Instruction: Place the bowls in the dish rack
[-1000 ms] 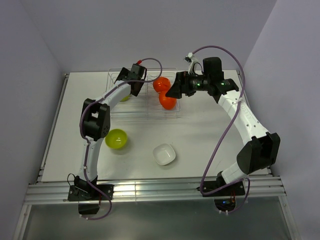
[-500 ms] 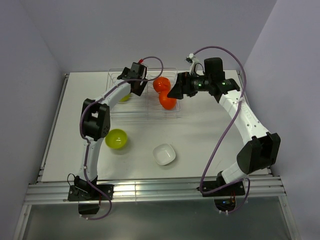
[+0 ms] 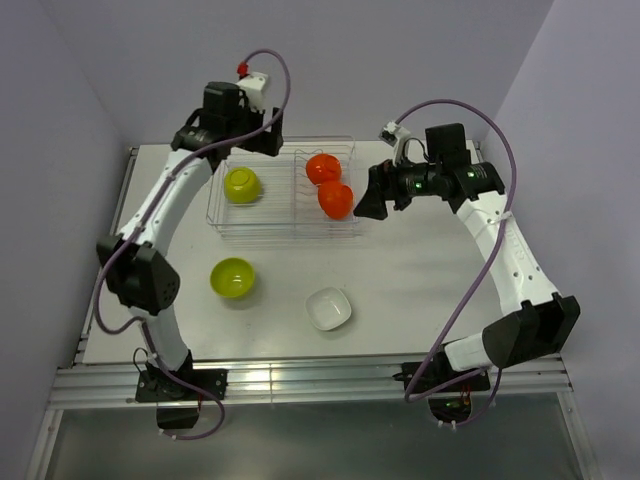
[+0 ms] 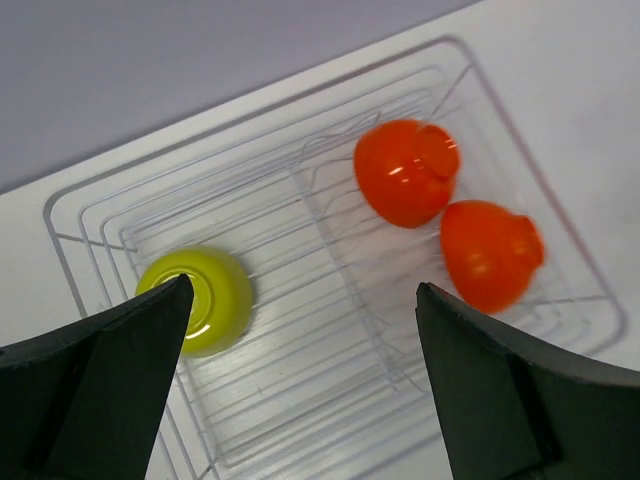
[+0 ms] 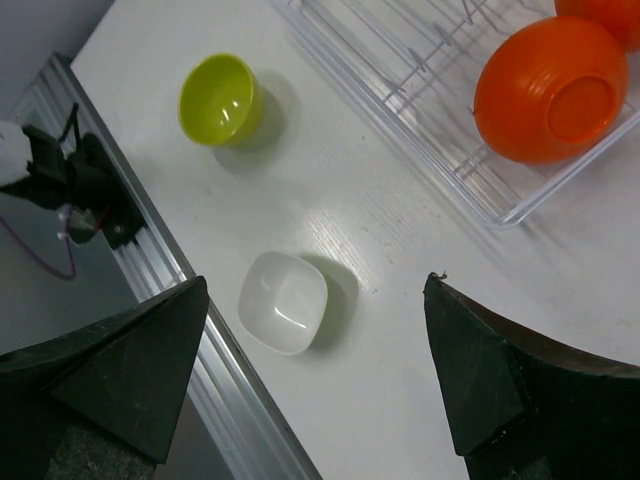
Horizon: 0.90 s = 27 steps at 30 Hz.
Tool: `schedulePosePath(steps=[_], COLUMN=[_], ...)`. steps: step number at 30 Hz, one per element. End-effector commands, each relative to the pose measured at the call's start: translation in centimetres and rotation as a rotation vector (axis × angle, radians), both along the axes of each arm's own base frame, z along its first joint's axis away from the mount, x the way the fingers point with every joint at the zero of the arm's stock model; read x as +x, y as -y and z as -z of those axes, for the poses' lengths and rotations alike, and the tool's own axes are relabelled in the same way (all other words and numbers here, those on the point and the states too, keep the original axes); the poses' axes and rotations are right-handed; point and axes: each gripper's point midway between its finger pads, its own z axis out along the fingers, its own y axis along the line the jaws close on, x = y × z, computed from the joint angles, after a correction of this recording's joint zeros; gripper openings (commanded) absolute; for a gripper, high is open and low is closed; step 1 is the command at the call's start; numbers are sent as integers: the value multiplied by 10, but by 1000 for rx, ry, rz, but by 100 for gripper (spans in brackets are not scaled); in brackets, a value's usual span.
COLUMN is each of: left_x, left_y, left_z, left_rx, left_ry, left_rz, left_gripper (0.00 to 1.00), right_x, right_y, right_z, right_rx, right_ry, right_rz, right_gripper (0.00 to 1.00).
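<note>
Find the left hand [image 4: 302,292] high over the dish rack [image 3: 283,228], fingers spread wide, nothing between them. Compare with 1 s ago: same hand low in the rack's left half, covering most of a lime bowl. Now see that green bowl [image 4: 200,300] in full view on the wires of the left half, tipped with its base toward the wrist camera, free of any grip. Read as a finished release and a lift-off.

Find the right hand [image 5: 316,282] just off the rack's right end, likewise spread and carrying nothing. Compare with 1 s ago: close against the orange pair; now backed off to the right, apart from them. See the far orange bowl [image 4: 405,172] and near orange bowl [image 4: 490,252] in the right half, side by side, tipped among the prongs.

Count 3 bowls loaded. Count 2 left on the desk [image 3: 420,270]: a second green bowl [image 3: 232,277] upright by the left arm, and a white bowl [image 3: 328,308] nearer the middle, both well apart from the rack. Judge the task a little past halfway. Expect both hands free for the next pick, the green one likely falling to the left arm.
</note>
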Motion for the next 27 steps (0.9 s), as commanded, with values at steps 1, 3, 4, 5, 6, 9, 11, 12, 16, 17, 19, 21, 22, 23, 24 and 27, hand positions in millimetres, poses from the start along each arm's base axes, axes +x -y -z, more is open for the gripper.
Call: schedulePosePath(steps=[1,3,4,5,6,9,11,12,16,17,19,21,22,23,24,27], left_x=[-43,-63,-73,-81,-92,-117,-130,-143,-163,-170,-178,-187,-189,-192,-195,-204], left_y=[10,3,1,-6,-13,-24,-31,-32,-46,-52,-56,-62,-63,-65,-65,-64], left_z=[-27,-42,-32,-33,-35,-44,-37,-45,-44,-52,-47,-44,-43,-47,-41,-37], left_rx=[-163,-219,-231,-249,-245,-258,-265,-278,-299,-308,-333,-353,-360,-365,-381,-416], left_ry=[-37,-35,-68,-78,-72,-59,-77,-59,-28,4,-3,-9,-9,9,-11,-17], left_rz=[123,175,192,214,224,258,270,295,270,263,268,247,241,232,224,221], left_gripper=[99,99,99,100,99,100,99,99,100,100,100,99,99,100,99,99], right_x=[-28,-39,-45,-48,-52,-60,-63,-66,-84,-84,-96,-99,-95,-97,-98,-98], right_y=[12,16,18,18,19,18,19,17,-2,-2,-15,-19,-23,-27,-29,-36], right_z=[-6,0,7,10,17,30,48,52,88,96,115,136,142,153,159,178], right_rx=[-65,-86,-104,-112,-125,-161,-217,-235,-354,-395,-430,-478,-487,-514,-522,-534], right_ry=[57,40,24,18,3,-6,-17,-9,6,14,3,-39,-40,-68,-91,-141], right_rz=[-70,-85,-100,-105,-112,-136,-136,-143,-209,-206,-255,-250,-239,-247,-242,-241], right_gripper=[94,93,92,91,91,88,85,85,82,81,79,74,69,67,65,57])
